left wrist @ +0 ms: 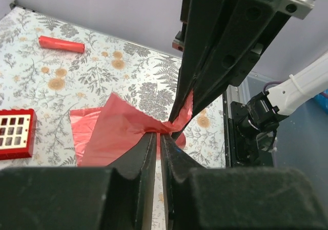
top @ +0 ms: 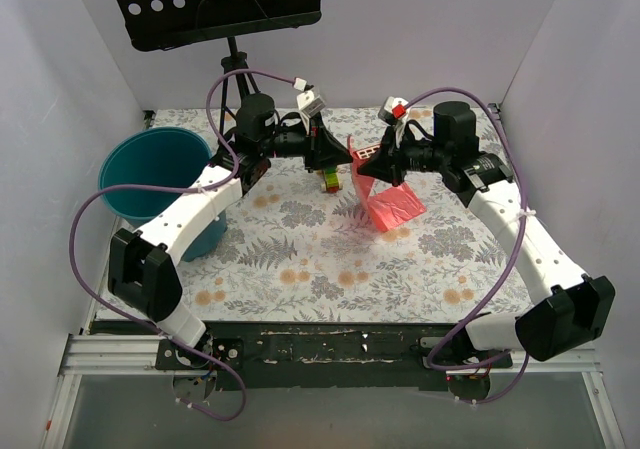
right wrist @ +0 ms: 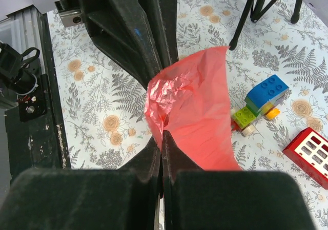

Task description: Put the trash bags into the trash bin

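- Two grippers stood tip to tip over the middle of the floral table (top: 300,259), and between them you held the pink trash bag (right wrist: 192,107).
- Your left gripper (left wrist: 159,138) was clenched on a twisted gather of the film. Your right gripper (right wrist: 163,138) was pinched shut on the same gather, likely so the floppy sheet could not slip.
- Most of the bag drooped below the right gripper, near a red box (top: 366,153) and a toy block car (right wrist: 259,104). Whether its lower edge touched the cloth could not be told.
- Your teal trash bin (top: 150,174) stood well apart at the far left, and the bag was not yet in it.
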